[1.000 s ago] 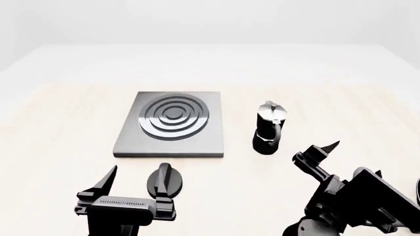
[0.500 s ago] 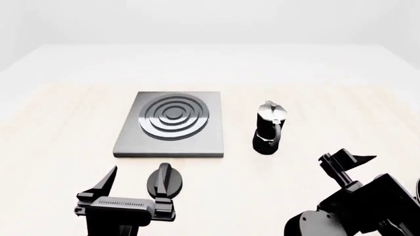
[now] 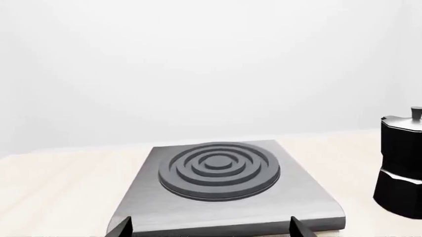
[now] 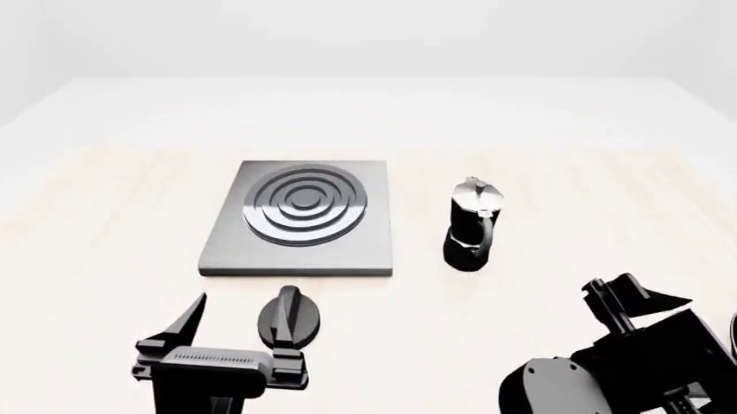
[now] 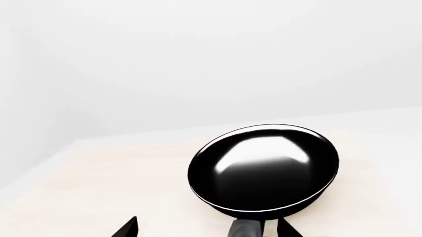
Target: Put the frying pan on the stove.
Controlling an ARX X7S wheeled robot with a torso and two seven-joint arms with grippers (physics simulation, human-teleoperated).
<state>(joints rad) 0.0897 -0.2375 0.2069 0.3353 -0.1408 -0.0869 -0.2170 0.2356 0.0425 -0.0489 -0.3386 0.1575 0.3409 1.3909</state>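
Note:
The frying pan (image 5: 264, 168), round and glossy black, lies on the pale table in the right wrist view; the head view shows only a bit of its rim, at the right edge. My right gripper (image 5: 207, 229) is open just short of it, and the root of the pan's handle (image 5: 245, 230) shows between the fingertips, close to one of them. In the head view the right gripper (image 4: 627, 293) is low at the right. The stove (image 4: 302, 216), a dark-grey square plate with rings, lies mid-table and also shows in the left wrist view (image 3: 218, 173). My left gripper (image 4: 236, 332) is open and empty in front of the stove (image 3: 209, 229).
A black-and-silver moka pot (image 4: 472, 224) stands right of the stove, and it shows at the edge of the left wrist view (image 3: 402, 168). A small black knob (image 4: 288, 317) lies in front of the stove, beside the left gripper's finger.
My right gripper has swung to the right and away from the moka pot, toward the table's right side. The left arm, stove, pot and knob have not moved.

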